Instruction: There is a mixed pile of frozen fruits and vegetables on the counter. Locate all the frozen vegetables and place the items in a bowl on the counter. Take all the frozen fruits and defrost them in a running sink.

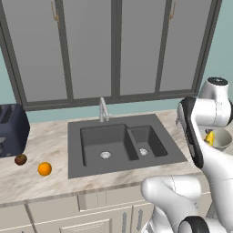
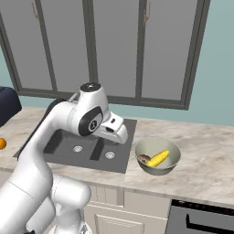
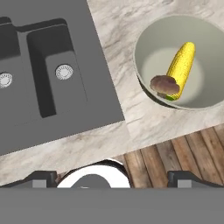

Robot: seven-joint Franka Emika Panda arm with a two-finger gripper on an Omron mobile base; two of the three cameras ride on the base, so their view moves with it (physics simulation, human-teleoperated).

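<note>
Two veg in pale bowl [image 3: 144,39] – yellow corn cob [image 3: 183,65] w/ brown-capped mushroom [image 3: 165,85] touching, pincer [image 3: 111,178] spread wide, empty.

Two base views flanking the sink [image 1: 119,143] (shared), hand view straight down, closer

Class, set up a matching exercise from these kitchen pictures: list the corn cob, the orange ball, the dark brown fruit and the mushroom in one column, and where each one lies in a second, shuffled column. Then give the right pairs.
Things:
1. corn cob
2. orange ball
3. dark brown fruit
4. mushroom

Places:
A. on the counter, right beside the dark blue toaster
B. in the bowl, lying lengthwise across its floor
C. in the bowl, at the cob's greenish end
D. on the counter, left of the sink, nearer the front edge

Pairs: 1-B, 2-D, 3-A, 4-C
</note>
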